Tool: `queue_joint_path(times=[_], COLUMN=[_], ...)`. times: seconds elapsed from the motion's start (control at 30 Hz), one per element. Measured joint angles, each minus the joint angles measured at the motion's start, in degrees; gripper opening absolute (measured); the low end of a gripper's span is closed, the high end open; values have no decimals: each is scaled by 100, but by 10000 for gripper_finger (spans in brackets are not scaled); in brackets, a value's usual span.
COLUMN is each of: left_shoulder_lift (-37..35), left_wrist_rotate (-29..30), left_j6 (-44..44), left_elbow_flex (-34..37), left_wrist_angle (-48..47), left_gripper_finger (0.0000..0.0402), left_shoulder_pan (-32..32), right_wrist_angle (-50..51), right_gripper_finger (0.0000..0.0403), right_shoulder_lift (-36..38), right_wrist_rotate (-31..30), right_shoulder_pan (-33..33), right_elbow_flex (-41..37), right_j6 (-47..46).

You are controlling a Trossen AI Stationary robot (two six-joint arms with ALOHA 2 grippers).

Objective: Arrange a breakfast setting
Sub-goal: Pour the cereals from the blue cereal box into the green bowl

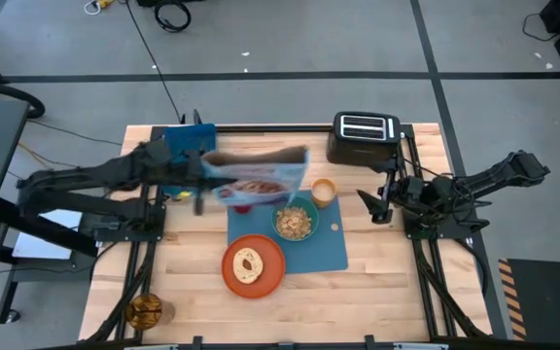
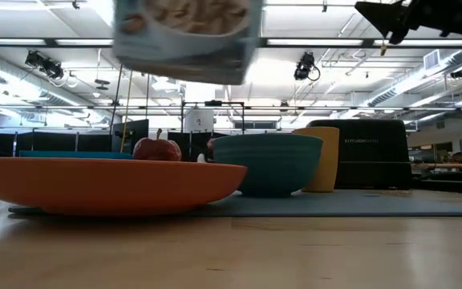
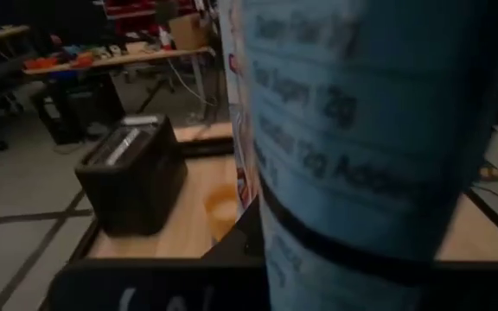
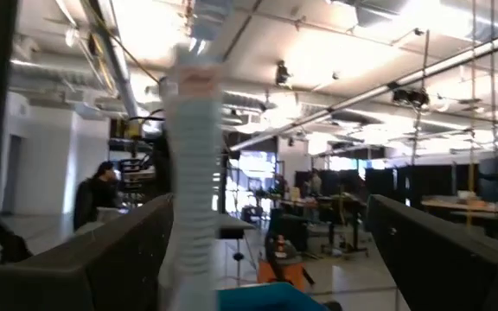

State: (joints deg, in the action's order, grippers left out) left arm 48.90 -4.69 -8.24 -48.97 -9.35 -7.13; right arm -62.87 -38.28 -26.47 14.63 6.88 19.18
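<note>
**Left gripper clamped on the cereal bag above the setting**

We see the left gripper (image 1: 202, 180) closed tight on one end of the blue cereal bag (image 1: 258, 175), which hangs in the air over the far edge of the placemat (image 1: 331, 248), stretched sideways from the gripper toward the cup. In the low view the bag (image 2: 188, 36) floats well above the dishes, its printed face showing a bowl of cereal; in the left wrist view its glossy, crinkled film (image 3: 353, 147) fills most of the picture, with printed lettering running down it.

The right gripper (image 1: 377, 202) sits near the table's right side, just in front of the toaster (image 1: 364, 136), its fingers spread wide and holding nothing.

The placemat is a flat, thin blue rectangle on the pale wooden table (image 1: 183, 282). On its near left corner rests the round orange plate (image 1: 254, 264), shallow and smooth, with a round bread piece (image 1: 249, 262) lying in the middle. Just beyond it stands the teal bowl (image 1: 297, 221), deep and round-walled, filled with light cereal. The small yellow cup (image 1: 323, 192) stands beside the bowl toward the toaster. In the low view a red apple (image 2: 157, 148), shiny with a short stem, shows behind the plate's rim. The toaster is a boxy black appliance with two slots.
</note>
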Motion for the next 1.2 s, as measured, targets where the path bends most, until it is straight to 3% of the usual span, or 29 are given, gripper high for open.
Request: queue_joint_path(times=[0.17,0.37,0.67,0.8,1.07,1.2], left_shoulder_lift=[-1266,-2474,-3749,-3984,-3646,-3569], left_wrist_rotate=[-73,-660,-920,-1033,-277,-48], left_j6=[-6,-100,186,271,2025,2341], left_elbow_flex=[536,766,1426,1417,1427,1427], left_wrist_angle=[-1263,-2660,-2780,-2654,-2841,-3274], left_gripper_finger=[5,5,5,5,7,5], left_shoulder_pan=[99,154,160,166,166,169], right_wrist_angle=[622,1088,905,533,71,52], right_gripper_finger=[392,391,389,384,380,380], right_shoulder_lift=[-318,-1276,-2642,-3161,-3834,-3914], right_wrist_rotate=[-119,-193,-251,-250,-411,-481], right_shoulder_pan=[0,2,11,85,238,245], right_elbow_flex=[643,1543,2301,2449,2766,2793], right_j6=[-129,-141,-324,-399,-162,-160])
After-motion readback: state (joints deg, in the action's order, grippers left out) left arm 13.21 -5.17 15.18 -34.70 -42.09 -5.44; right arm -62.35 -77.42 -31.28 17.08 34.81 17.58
